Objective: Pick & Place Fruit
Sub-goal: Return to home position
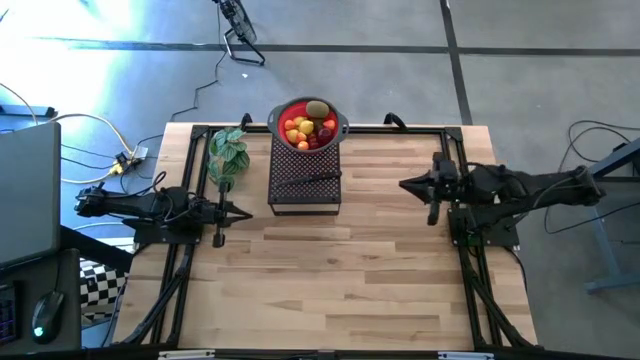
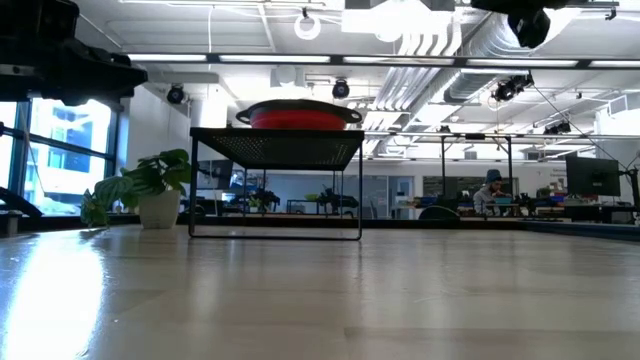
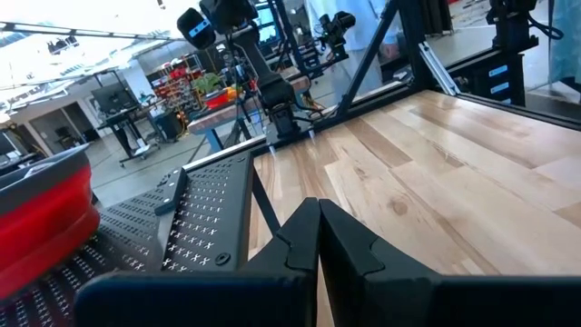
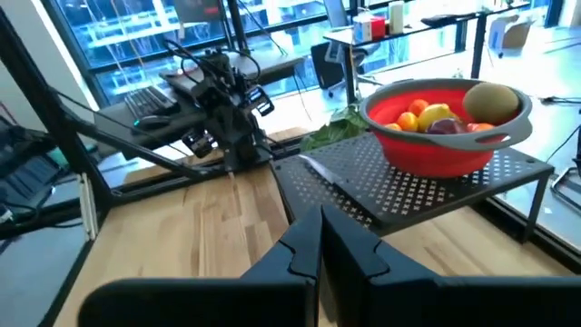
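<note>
The fruit [image 1: 306, 127] lies heaped in a red bowl [image 1: 287, 108] that stands on the far end of a black perforated rack [image 1: 300, 192]. In the right wrist view the fruit [image 4: 434, 114] shows yellow, orange and dark red pieces, with a brown kiwi [image 4: 493, 96] on top. My left gripper [image 1: 247, 212] hovers shut, level, left of the rack's near end, touching nothing. My right gripper [image 1: 404, 184] hovers shut to the right of the rack, pointing toward it. The shut fingers show in both wrist views: left gripper [image 3: 318, 229], right gripper [image 4: 320, 238].
A black-handled knife [image 1: 310, 180] lies across the rack in front of the bowl. A small potted plant [image 1: 228, 152] stands left of the rack, close to my left gripper. Bare wooden table [image 1: 340, 280] spreads toward the near edge. A black frame [image 1: 420, 128] borders the table.
</note>
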{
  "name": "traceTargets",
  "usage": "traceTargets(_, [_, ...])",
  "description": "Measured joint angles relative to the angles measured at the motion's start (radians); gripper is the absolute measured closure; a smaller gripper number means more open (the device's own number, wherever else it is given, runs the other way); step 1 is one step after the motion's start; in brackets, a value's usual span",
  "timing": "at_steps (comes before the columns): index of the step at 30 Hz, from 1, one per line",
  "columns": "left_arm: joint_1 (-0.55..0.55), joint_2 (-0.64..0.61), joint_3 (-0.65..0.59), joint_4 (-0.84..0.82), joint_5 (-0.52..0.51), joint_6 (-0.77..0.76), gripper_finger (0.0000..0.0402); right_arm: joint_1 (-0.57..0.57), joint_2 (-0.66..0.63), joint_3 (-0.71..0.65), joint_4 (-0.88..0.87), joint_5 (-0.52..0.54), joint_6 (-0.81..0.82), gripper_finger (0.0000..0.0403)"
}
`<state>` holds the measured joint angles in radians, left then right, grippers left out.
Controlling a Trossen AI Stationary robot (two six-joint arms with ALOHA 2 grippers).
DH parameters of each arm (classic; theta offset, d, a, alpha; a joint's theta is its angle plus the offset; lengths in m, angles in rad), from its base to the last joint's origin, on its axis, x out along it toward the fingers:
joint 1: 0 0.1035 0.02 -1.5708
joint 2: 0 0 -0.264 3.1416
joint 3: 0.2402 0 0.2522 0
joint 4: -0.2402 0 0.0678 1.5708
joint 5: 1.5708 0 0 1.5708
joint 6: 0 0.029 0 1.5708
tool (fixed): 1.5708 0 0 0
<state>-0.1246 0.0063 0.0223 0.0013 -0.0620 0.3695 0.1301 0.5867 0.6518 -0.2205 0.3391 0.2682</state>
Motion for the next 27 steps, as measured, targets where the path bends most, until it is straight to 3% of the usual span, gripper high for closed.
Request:
traceTargets(9, [0.000, 0.000, 0.000, -0.001, 0.000, 0.000, 0.0398, 0.000, -0.142, -0.021, 0.004, -0.104, -0.063, 0.0399])
traceTargets(27, [0.000, 0.000, -0.001, -0.003, -0.002, -0.004, 0.0398, 0.000, -0.511, -0.298, 0.076, -0.083, -0.036, 0.0399])
